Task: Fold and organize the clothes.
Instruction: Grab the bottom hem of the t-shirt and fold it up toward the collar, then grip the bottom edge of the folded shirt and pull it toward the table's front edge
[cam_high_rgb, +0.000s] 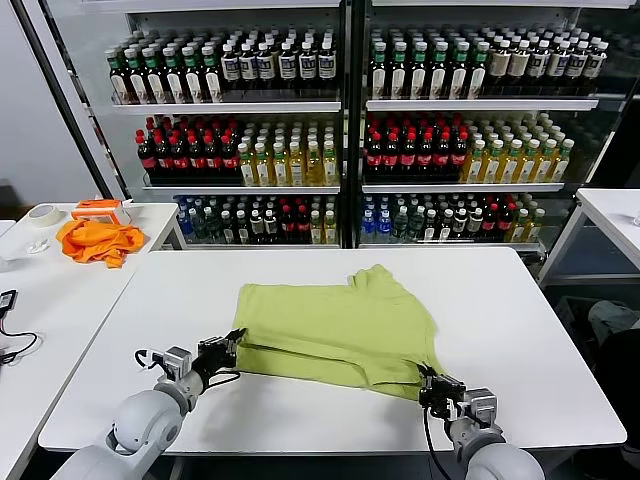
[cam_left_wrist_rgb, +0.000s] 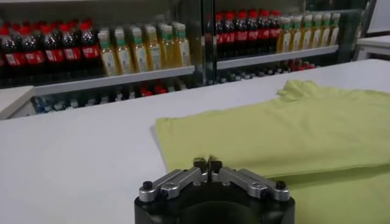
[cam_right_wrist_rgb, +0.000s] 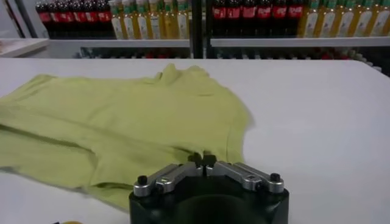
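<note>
Nearest first: my right gripper (cam_high_rgb: 437, 385) sits at the front right corner of the T-shirt (cam_high_rgb: 340, 325), fingers pressed together. In the right wrist view the tips (cam_right_wrist_rgb: 205, 161) meet right at the cloth's near edge; I judge they pinch the hem, though the fabric between them is hard to make out.

Left gripper (cam_high_rgb: 228, 348) is at the shirt's front left corner, fingers likewise closed. Left wrist view shows the tips (cam_left_wrist_rgb: 207, 163) meeting at the cloth edge, likely nipping the corner of a folded layer.

Shirt lies mid-table (cam_high_rgb: 520, 330), toward the front. A second layer already lies across the front part, its edge running as a crease line from my left gripper toward the right. One sleeve pokes out at the far side. So: a first fold seems made or in progress, both front corners in hand. Left to do, by my reckoning: carry the fold through, bring in the sleeve, fold again, square it up and set it tidy.

Farther left, on the side table (cam_high_rgb: 40, 300): an orange cloth (cam_high_rgb: 98, 241), bunched, not part of this job; a tape roll (cam_high_rgb: 42, 215) beyond it.

Farthest: coolers (cam_high_rgb: 345, 120) stocked with bottles, red, green, yellow and blue labels. No brand or writing legible. No print shows on the shirt.
</note>
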